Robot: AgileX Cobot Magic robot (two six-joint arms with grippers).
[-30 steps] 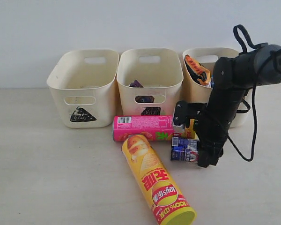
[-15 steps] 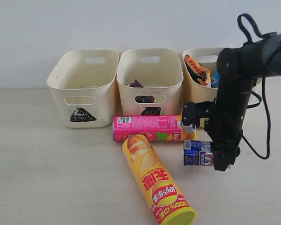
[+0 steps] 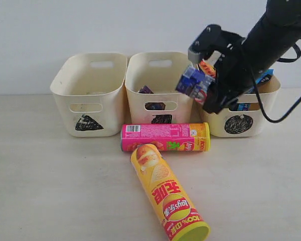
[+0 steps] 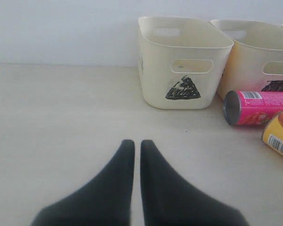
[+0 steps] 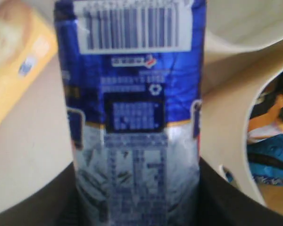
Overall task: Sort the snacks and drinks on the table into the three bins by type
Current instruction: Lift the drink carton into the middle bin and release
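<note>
The blue packet [image 3: 193, 82] has come up off the counter [image 3: 50, 191] within the last second. My right jaws are clamped on it, and it hangs at rim height just beside the middle bin [image 3: 241, 123]. That bin holds similar packets, so the drop looks close. I must clear its near rim; above it the room is open. My left jaws are together, well away.

Middle bin [image 3: 138, 108]: square-marked. Triangle bin [image 3: 70, 103] left of it, circle bin [image 3: 265, 118] right. Pink tube [image 3: 165, 137]: on side, just before it. Yellow tube [image 3: 168, 193]: on side, farther forward. Blue packet [image 3: 193, 82]: aloft by its right rim.
</note>
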